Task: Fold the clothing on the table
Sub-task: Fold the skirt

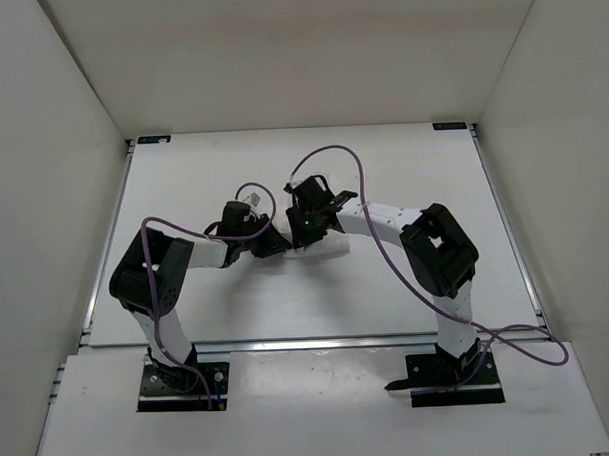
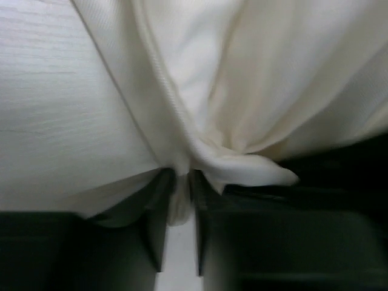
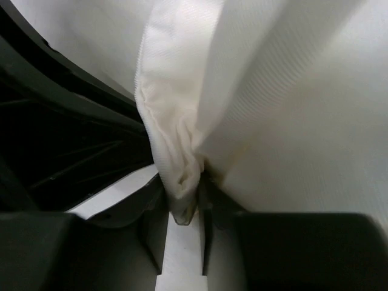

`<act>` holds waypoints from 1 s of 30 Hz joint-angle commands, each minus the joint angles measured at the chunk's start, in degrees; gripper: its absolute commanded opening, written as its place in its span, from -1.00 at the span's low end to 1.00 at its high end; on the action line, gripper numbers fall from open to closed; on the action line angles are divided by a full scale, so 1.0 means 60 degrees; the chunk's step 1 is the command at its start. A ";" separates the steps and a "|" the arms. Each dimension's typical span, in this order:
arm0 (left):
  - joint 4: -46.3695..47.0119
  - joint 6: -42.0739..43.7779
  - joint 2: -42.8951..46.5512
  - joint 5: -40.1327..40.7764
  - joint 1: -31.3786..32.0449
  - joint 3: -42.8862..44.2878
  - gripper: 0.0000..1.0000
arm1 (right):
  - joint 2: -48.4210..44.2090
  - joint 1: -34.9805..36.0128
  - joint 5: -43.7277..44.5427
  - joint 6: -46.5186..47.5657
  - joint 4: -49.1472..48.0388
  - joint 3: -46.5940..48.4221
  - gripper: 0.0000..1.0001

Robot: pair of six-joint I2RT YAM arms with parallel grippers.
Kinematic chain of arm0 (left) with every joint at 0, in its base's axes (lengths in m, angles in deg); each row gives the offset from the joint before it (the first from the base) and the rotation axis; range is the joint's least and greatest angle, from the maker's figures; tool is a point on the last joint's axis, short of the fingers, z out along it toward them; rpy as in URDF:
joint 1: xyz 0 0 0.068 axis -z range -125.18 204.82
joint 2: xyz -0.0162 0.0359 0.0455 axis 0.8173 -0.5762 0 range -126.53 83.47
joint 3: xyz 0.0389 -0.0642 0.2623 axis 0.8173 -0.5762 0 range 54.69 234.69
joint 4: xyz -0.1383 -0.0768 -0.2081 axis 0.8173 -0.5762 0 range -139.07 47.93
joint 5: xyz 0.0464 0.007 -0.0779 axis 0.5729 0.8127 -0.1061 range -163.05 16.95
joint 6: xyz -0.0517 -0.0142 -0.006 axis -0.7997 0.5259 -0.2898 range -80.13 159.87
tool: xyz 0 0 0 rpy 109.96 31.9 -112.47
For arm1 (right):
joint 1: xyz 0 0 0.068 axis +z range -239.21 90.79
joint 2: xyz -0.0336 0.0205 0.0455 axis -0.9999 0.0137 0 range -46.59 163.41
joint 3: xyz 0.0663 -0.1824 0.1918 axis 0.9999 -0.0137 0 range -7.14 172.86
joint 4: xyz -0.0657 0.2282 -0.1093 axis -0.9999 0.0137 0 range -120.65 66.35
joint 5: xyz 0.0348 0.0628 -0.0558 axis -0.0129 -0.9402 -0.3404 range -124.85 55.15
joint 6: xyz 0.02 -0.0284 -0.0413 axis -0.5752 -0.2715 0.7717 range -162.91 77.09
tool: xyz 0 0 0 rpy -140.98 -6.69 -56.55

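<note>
Clothing [image 1: 320, 251] sits bunched at the middle of the top view, on or just over the desk [image 1: 237, 300], a narrow fold pinched in each hand. Either fold could slip free, since so little fabric is caught, and the hands could bump. Left hand [image 2: 180, 185] and right hand [image 3: 183, 206] meet close together, both arms bent inward.

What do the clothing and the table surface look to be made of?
The clothing: thin white woven fabric, matte, probably cotton or a blend; a fine ribbed weave shows, and it gathers into soft folds. The table: smooth white board, likely laminate; faint grain lines show in the left wrist view.
</note>
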 commanded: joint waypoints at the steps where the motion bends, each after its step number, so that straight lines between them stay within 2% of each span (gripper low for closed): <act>1: 0.0030 -0.0157 0.0687 -0.0338 -0.0264 -0.0442 -0.23 | -0.0124 0.0024 -0.0361 0.0022 0.0014 0.0630 -0.52; 2: -0.0028 -0.0230 0.0949 -0.0426 -0.0365 -0.0516 -0.12 | -0.0488 0.0082 -0.0318 0.0037 -0.0059 0.0572 -0.36; 5: -0.0583 -0.0173 0.1697 -0.0456 -0.0600 -0.0706 0.06 | -0.1498 0.0097 -0.0215 -0.0021 -0.0045 0.0454 -0.17; 6: -0.0614 -0.0202 0.2076 -0.0485 -0.0615 -0.0794 0.21 | -0.1966 0.0068 -0.0273 -0.0123 -0.0103 0.0411 -0.14; 9: -0.0893 -0.0187 0.3144 -0.0558 -0.0907 -0.1379 0.26 | -0.3094 -0.0180 -0.0682 -0.0240 -0.0426 -0.0116 -0.05; 12: -0.1257 -0.0261 0.4506 -0.0662 -0.1230 -0.2111 0.27 | -0.3974 -0.0998 -0.1500 -0.0445 -0.1373 -0.1109 -0.01; 13: -0.1375 -0.0173 0.4801 -0.0589 -0.1332 -0.2200 0.26 | -0.4137 -0.1190 -0.2055 -0.0519 -0.1595 -0.1331 -0.05; 15: -0.1887 -0.0071 0.5622 -0.0443 -0.1479 -0.2362 0.28 | -0.4300 -0.2241 -0.3209 -0.1088 -0.2894 -0.2120 -0.74; 17: -0.2530 0.0033 0.6572 -0.0266 -0.1538 -0.2435 0.29 | -0.4081 -0.3047 -0.4531 -0.1847 -0.4385 -0.2736 -0.99; 18: -0.2534 0.0047 0.6765 -0.0193 -0.1581 -0.2450 0.31 | -0.3674 -0.3400 -0.5348 -0.2331 -0.5236 -0.2913 -1.00; 20: -0.3394 0.0237 0.7380 -0.0061 -0.1669 -0.2334 0.30 | -0.2780 -0.3725 -0.6435 -0.2920 -0.5945 -0.2742 -1.00; 24: -0.3866 0.0355 0.8040 -0.0177 -0.1904 -0.2493 0.32 | -0.0410 -0.3536 -0.7582 -0.3929 -0.6885 -0.1936 -1.00; 25: -0.3939 0.0355 0.8157 -0.0149 -0.1890 -0.2465 0.32 | 0.0249 -0.3463 -0.7916 -0.4484 -0.7683 -0.1890 -0.98; 27: -0.4070 0.0311 0.8421 -0.0134 -0.1948 -0.2582 0.33 | 0.1085 -0.3258 -0.7994 -0.4839 -0.7504 -0.1716 -0.99; 30: -0.4276 0.0399 0.8583 -0.0164 -0.2036 -0.2568 0.33 | 0.1747 -0.3067 -0.7013 -0.4637 -0.6216 -0.1393 -1.00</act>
